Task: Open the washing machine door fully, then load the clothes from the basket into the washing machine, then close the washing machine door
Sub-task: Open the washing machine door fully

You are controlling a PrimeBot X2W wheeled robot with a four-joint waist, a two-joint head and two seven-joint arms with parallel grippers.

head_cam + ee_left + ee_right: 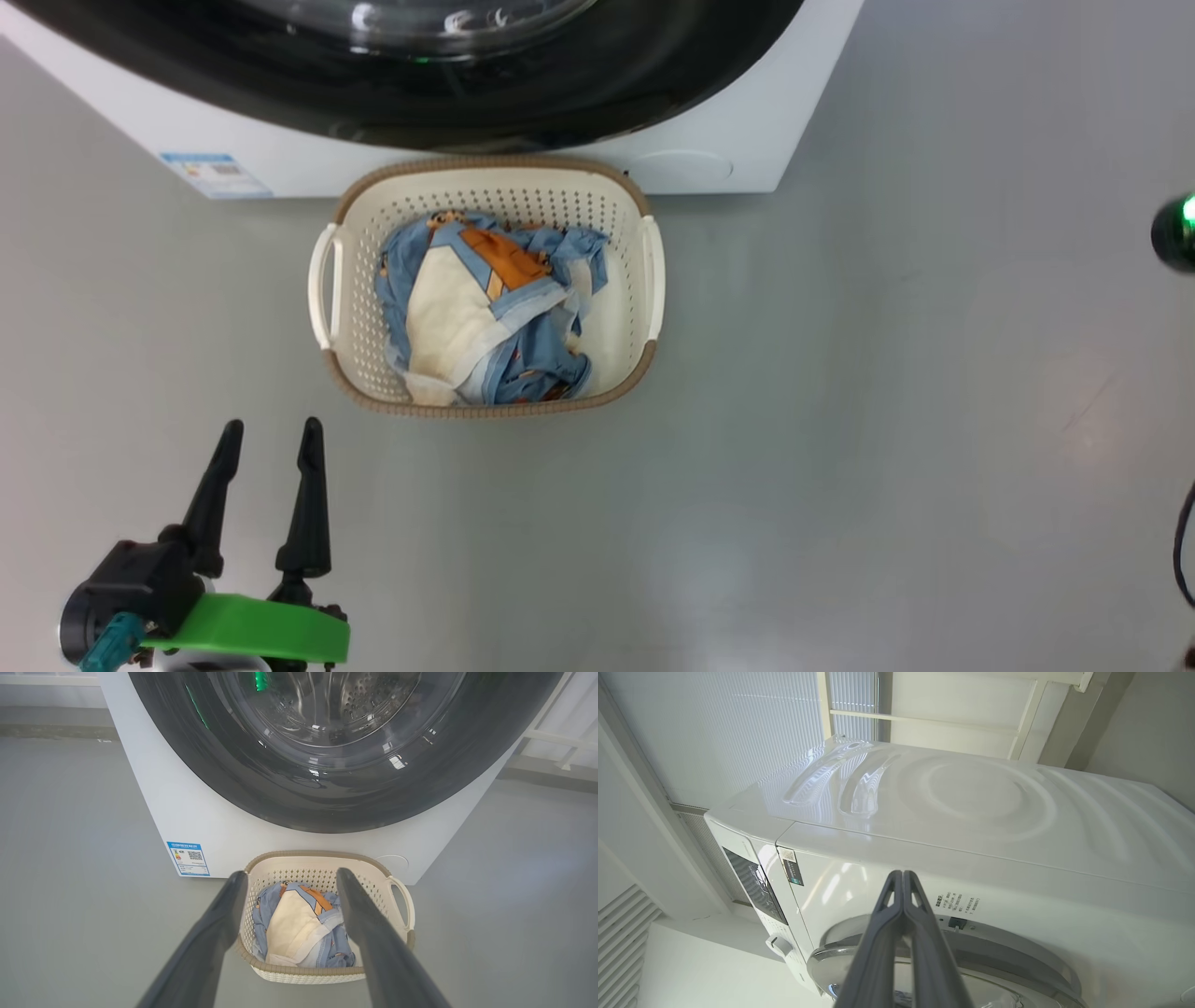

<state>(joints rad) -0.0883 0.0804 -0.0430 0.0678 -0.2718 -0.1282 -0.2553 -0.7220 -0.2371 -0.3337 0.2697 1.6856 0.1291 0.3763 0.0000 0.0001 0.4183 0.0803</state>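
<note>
Basket [347, 322] just beside washing machine [747, 140], open floor [840, 420] either side, left hand [271, 427] spread

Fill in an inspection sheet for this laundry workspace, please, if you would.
Surface: smooth grey floor with faint reflections.
Job's things: washing machine, its door slightly ajar; basket on the floor just before it; clothes bundled inside the basket.
Clutter: nothing seen.
Grippers: left gripper open and empty, short of the basket; right gripper shut and empty, pointing at the machine's front beside the door's rim.
Cables: one dark cable at the head view's right edge.
Surroundings: white slatted blinds behind the machine; blue label sticker on its front.
</note>
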